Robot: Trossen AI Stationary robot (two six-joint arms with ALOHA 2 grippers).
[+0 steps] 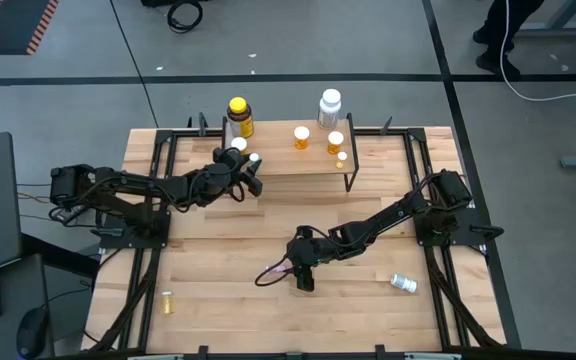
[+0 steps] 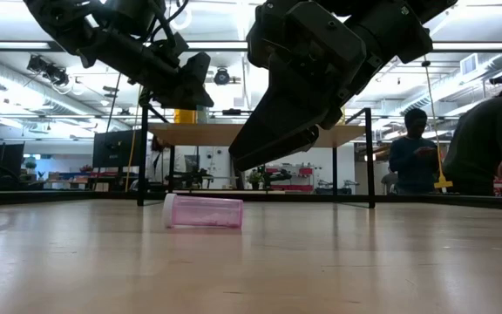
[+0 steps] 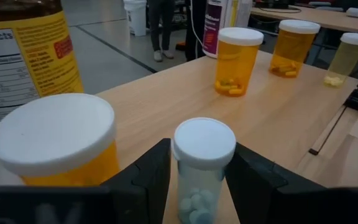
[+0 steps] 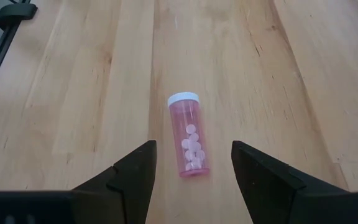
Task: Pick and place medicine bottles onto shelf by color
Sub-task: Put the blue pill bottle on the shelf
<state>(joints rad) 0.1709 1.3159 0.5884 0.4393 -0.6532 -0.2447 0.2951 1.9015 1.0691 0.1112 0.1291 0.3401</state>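
My left gripper (image 1: pixel 251 172) is at the shelf's (image 1: pixel 288 162) left end, shut on a tiny teal vial (image 3: pixel 201 168) with a white cap. An orange vial (image 3: pixel 55 146) and the big yellow bottle (image 3: pixel 23 56) stand close beside it. My right gripper (image 4: pixel 193 171) hangs open low over the table's middle. A pink vial (image 4: pixel 189 143) lies on its side on the tabletop just ahead of the fingers, and the low view shows the pink vial (image 2: pixel 203 212) too. In the high view my right gripper (image 1: pixel 304 272) partly hides it. My left gripper pinches the teal vial's body (image 3: pixel 194 202) just under its white cap (image 3: pixel 204 142), one finger on each side. The fingers (image 3: pixel 143 180) come from the table's left. The vial stands upright over the shelf top; its bottom lies below the picture's edge.
On the shelf stand the big white bottle (image 1: pixel 329 104), two orange vials (image 1: pixel 301 136) (image 1: pixel 335 142) and a small pale-yellow vial (image 1: pixel 342 157). A tiny yellow vial (image 1: pixel 167 302) and a white-capped bottle (image 1: pixel 402 283) lie near the table's near edge. People stand behind the table (image 2: pixel 412 148).
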